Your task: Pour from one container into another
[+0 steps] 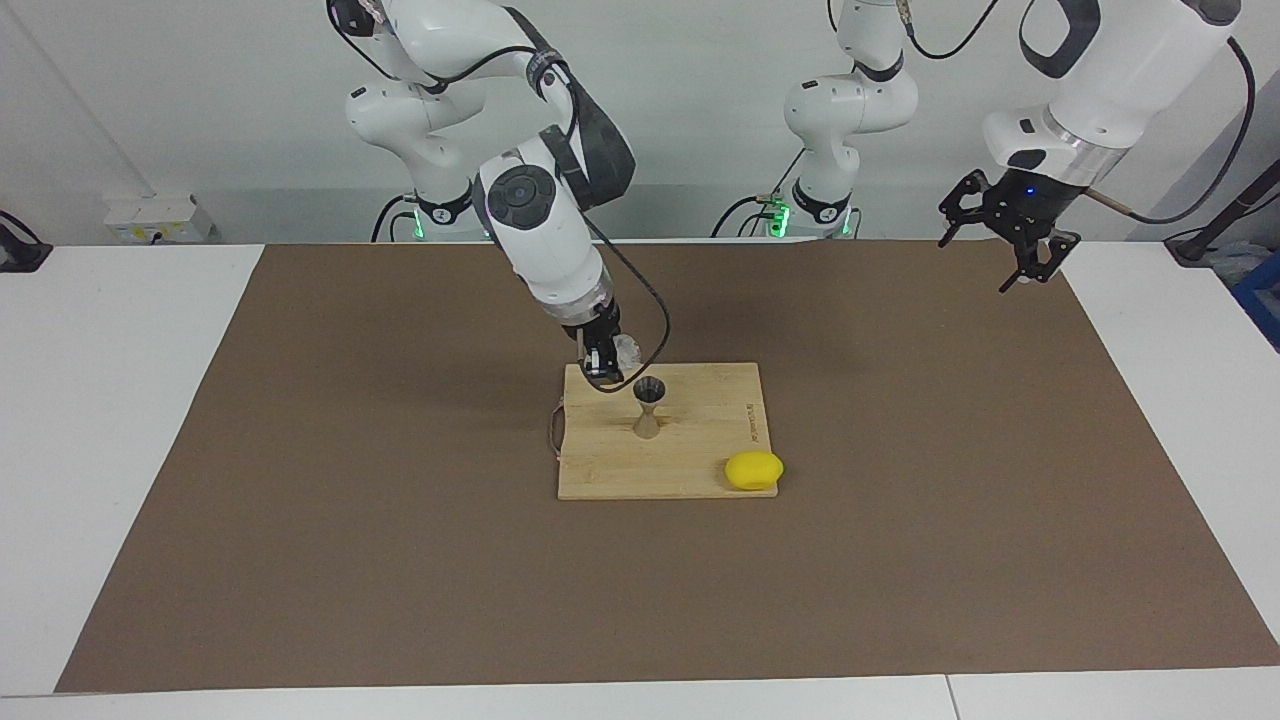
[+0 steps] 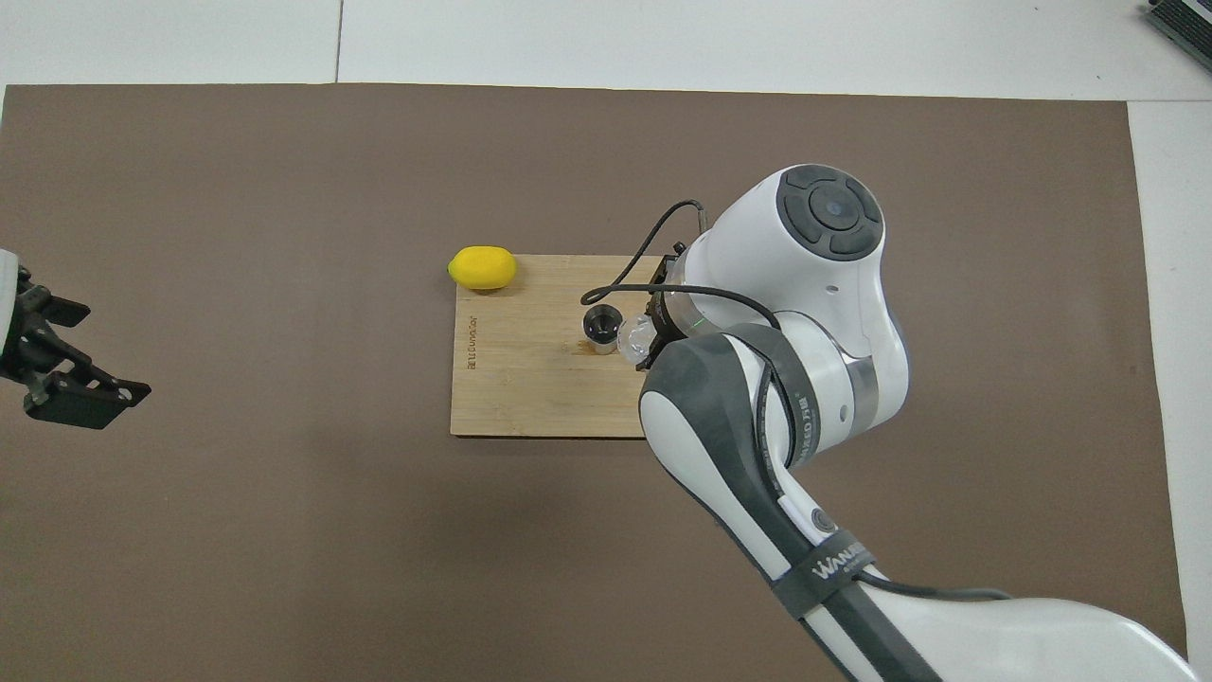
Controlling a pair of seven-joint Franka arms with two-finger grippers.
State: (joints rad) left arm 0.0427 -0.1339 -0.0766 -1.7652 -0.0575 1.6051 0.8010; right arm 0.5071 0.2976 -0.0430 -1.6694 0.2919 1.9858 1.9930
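The silvery hourglass jigger (image 1: 648, 405) stands upright on the bamboo cutting board (image 1: 700, 455), near the board's middle. It shows from above in the overhead view (image 2: 602, 327). My right gripper (image 1: 604, 366) is shut on the small clear glass cup (image 1: 627, 350) and holds it tilted just above and beside the jigger's open top. In the overhead view the cup (image 2: 632, 340) lies against the jigger's rim, and the right gripper (image 2: 655, 333) is mostly hidden under the arm. My left gripper (image 1: 976, 264) waits open and empty, raised over the mat at the left arm's end.
A yellow lemon (image 1: 754, 471) lies at the board's corner farthest from the robots, toward the left arm's end; it also shows in the overhead view (image 2: 483, 267). A brown mat (image 1: 300, 500) covers the table. The left gripper (image 2: 104, 352) hangs at the overhead view's edge.
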